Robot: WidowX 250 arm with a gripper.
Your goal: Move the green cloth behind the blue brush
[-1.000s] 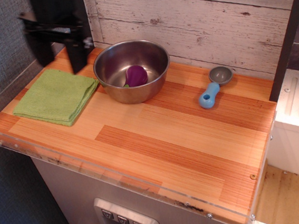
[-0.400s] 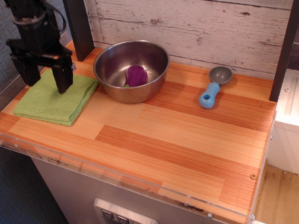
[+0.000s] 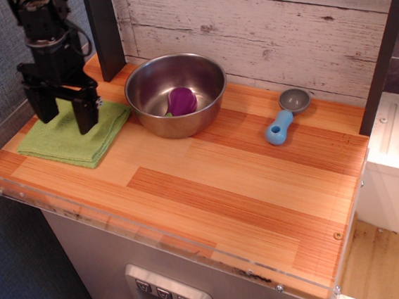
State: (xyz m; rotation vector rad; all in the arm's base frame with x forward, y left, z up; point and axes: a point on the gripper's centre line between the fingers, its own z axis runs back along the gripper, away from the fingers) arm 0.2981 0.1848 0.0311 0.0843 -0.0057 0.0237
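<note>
The green cloth lies flat and folded at the left end of the wooden counter. My gripper hangs directly over it with its two black fingers spread apart, tips at or just above the cloth; I cannot tell if they touch. The gripper holds nothing. The blue brush lies at the right back of the counter, its grey cup head toward the wall and its light-blue handle toward the front.
A steel bowl with a purple object inside stands between cloth and brush. A whitewashed plank wall runs behind. A dark post stands behind the gripper. The counter's front edge has a clear plastic lip.
The gripper has come down from the back left corner onto the cloth, then sunk a little lower and shifted slightly right. The cloth and the brush have not moved.
</note>
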